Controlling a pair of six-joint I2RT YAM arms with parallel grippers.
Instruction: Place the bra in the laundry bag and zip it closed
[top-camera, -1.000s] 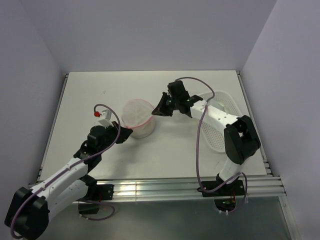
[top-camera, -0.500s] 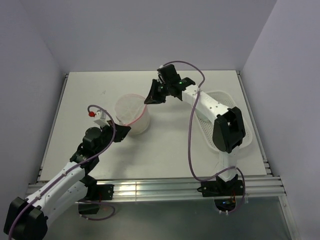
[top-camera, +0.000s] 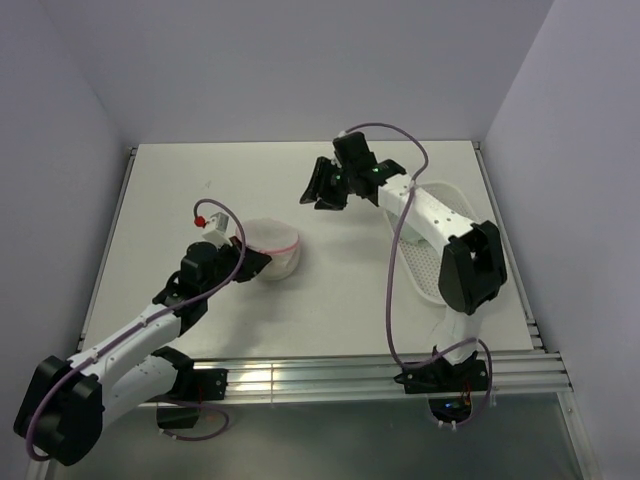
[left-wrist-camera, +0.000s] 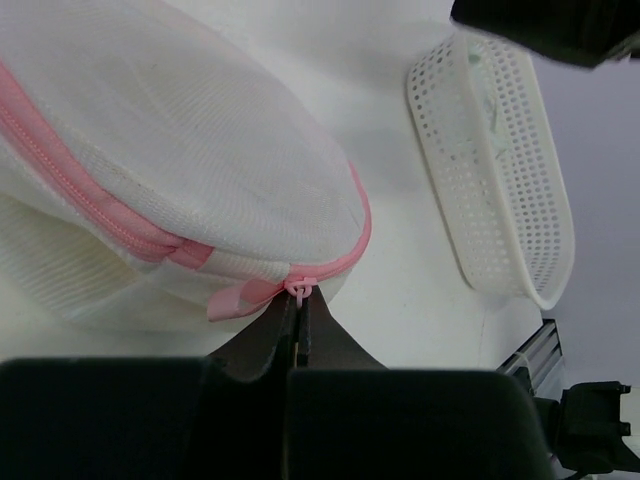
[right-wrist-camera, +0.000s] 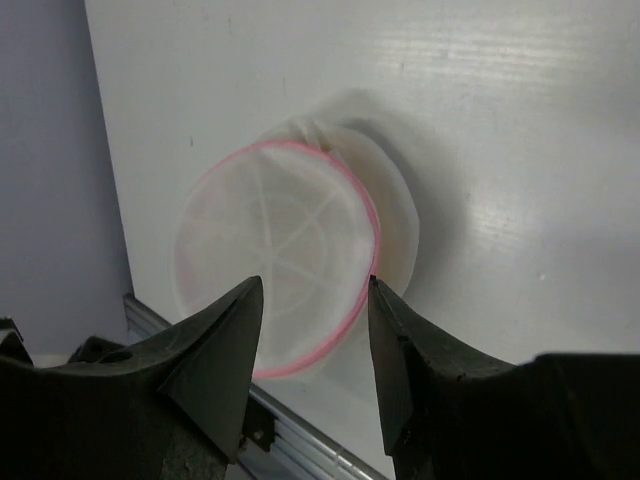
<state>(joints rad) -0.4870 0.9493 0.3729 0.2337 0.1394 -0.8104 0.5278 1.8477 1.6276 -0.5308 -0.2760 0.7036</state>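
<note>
The laundry bag (top-camera: 272, 246) lies on the table as a round white mesh pouch with a pink zipper rim. My left gripper (top-camera: 250, 262) is at its near-left side, shut on the small pink zipper pull (left-wrist-camera: 298, 290), seen right at the tips of my left gripper (left-wrist-camera: 297, 306). The bag (left-wrist-camera: 180, 170) fills the left wrist view, its zipper line closed where it shows. My right gripper (top-camera: 318, 192) hovers open up and to the right of the bag, apart from it; between its jaws (right-wrist-camera: 315, 285) I look down on the bag (right-wrist-camera: 275, 255). The bra is hidden.
A white perforated plastic basket (top-camera: 452, 207) lies at the right side of the table, partly under the right arm, and also shows in the left wrist view (left-wrist-camera: 500, 170). The aluminium rail (top-camera: 330, 375) runs along the near edge.
The right gripper has opened, let go of the bag's rim and drawn back to the right. The bag has sunk from a raised, stretched shape to a low one. The left gripper stays shut.
</note>
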